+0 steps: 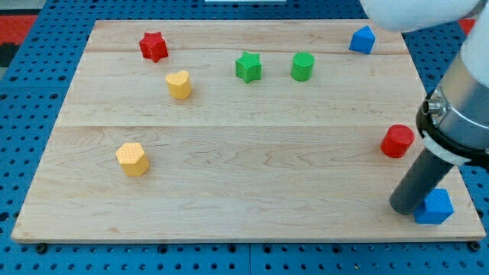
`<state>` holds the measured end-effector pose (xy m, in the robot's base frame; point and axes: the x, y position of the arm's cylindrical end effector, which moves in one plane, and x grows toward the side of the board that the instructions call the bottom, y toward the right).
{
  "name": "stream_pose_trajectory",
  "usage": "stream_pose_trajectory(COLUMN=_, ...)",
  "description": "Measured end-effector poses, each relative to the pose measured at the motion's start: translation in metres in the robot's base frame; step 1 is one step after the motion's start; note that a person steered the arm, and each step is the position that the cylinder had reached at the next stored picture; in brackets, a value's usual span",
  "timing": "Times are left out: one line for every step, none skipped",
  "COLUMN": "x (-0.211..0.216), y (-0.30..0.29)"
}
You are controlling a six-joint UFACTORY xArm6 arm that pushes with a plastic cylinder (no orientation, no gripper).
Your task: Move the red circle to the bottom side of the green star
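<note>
The red circle lies near the board's right edge, at mid height. The green star lies in the upper middle, far to the upper left of the red circle. My tip rests on the board at the lower right, below the red circle and apart from it. It is right beside a blue block on its right.
A green circle lies just right of the green star. A red star is at the upper left, a yellow heart below it, and a yellow hexagon at the lower left. Another blue block is at the upper right.
</note>
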<state>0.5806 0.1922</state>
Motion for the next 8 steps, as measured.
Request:
stream_pose_trajectory(x=-0.02, y=0.0)
stream_pose_trajectory(x=-0.041, y=0.0)
stream_pose_trajectory(x=-0.056, y=0.002)
stream_pose_trajectory(x=-0.057, y=0.021)
stream_pose_trajectory(x=-0.057, y=0.031)
stream_pose_trajectory(x=-0.069, y=0.035)
stream_pose_trajectory(x=-0.084, y=0.039)
stream_pose_trajectory(x=-0.091, y=0.045)
